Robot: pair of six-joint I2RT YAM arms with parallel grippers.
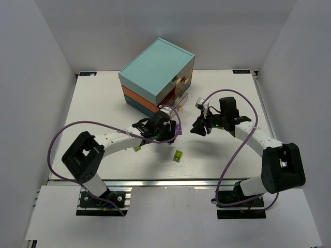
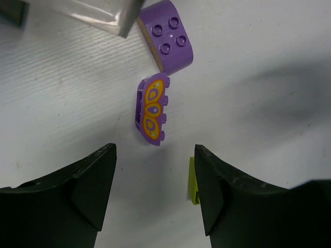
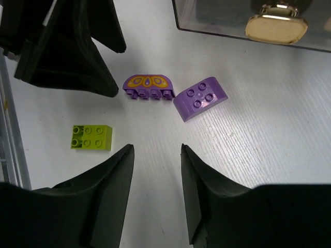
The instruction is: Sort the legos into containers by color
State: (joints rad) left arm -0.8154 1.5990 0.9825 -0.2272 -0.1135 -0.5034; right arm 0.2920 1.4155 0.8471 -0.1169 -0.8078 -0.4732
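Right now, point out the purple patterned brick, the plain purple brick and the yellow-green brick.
purple patterned brick [image 3: 148, 82], right wrist view, on orange print.
plain purple brick [image 3: 200, 99], right wrist view, between studs.
yellow-green brick [image 3: 92, 137], right wrist view, studded top.

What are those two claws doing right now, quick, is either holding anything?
Left gripper: open, holding nothing.
Right gripper: open, holding nothing.

On my feed I see a white table [image 1: 103, 103] enclosed by plain grey walls [image 1: 36, 77] (a small label [image 1: 86, 74] sits at its far-left corner).
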